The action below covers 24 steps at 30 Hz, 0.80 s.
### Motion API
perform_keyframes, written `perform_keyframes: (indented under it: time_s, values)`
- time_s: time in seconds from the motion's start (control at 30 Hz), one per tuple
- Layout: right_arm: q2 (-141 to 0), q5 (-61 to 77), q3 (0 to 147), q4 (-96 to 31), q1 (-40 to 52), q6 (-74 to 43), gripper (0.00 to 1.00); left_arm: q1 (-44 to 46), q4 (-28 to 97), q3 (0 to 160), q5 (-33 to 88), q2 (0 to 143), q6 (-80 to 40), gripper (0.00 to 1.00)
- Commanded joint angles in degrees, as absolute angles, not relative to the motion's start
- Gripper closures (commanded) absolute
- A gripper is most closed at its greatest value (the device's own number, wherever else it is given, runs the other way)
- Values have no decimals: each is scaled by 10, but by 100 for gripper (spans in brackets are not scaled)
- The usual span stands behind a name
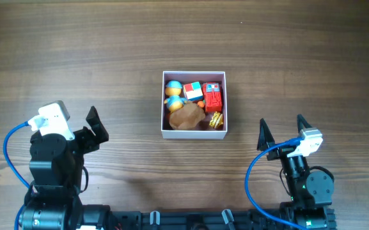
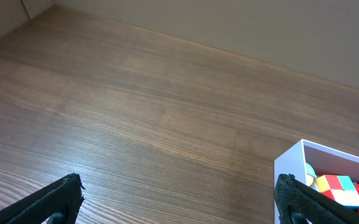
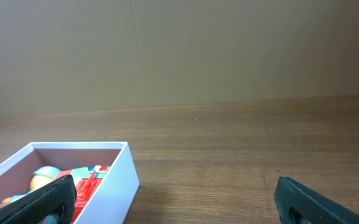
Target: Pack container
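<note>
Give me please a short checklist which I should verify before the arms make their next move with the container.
1. Left gripper open and holding nothing: ok.
2. Right gripper open and holding nothing: ok.
3. Both grippers apart from the container: ok.
4. Container flat on the table, open side up: ok.
5. Brown toy, red toy and cube inside the walls: ok.
6. Brown toy sits below the rim: cannot tell.
</note>
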<state>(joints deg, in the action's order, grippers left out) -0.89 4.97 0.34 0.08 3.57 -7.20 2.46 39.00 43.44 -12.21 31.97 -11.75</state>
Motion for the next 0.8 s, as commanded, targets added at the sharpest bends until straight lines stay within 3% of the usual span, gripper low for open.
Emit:
perform_keyframes:
  time_s: [0.0,0.3,0.5,0.63,0.77]
  values:
    - [-2,57,3,4,38,-65,0,21,388,432,-129,318,-127,0]
    - [-2,57,3,4,38,-66,0,13,420,431,-124,290,-125,0]
    - [-2,57,3,4,38,-66,0,4,402,379,-110,162,-125,0]
    - [-2,57,3,4,38,-66,0,4,275,246,-70,66,-125,0]
    - [-2,57,3,4,38,-66,0,4,64,120,-33,32,-124,0]
